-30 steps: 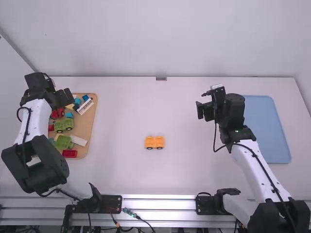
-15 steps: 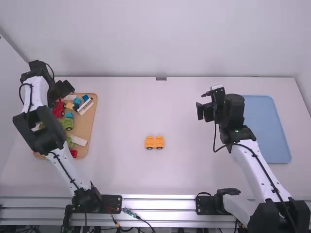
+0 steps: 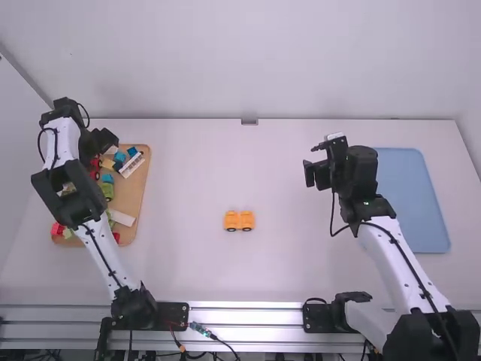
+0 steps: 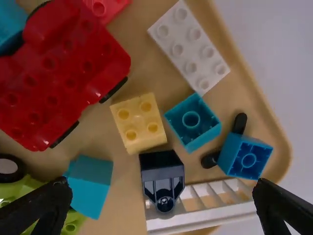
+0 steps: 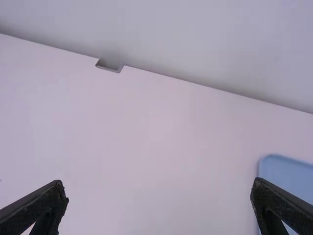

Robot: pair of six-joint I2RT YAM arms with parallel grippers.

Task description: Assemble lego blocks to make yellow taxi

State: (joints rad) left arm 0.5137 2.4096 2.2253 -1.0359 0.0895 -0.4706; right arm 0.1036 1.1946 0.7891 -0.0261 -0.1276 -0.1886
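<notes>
The left gripper is over the far end of the wooden tray. In its wrist view the left gripper stands open above the bricks: a pale yellow 2x2 brick, a black piece, teal and blue bricks, a white brick and a red vehicle base. An orange-yellow car base with wheels stands alone on the mid table. The right gripper is held above the right-centre table; in its wrist view the right gripper is open with nothing between its fingers.
A blue tray lies at the right, beyond the right arm. Green vehicle parts and a white grille-like piece also lie in the wooden tray. A wall rises behind the table's far edge.
The left arm has stretched away from the camera, its gripper coming down over the tray's far end and shifting slightly right. The right arm and the car base have stayed still.
</notes>
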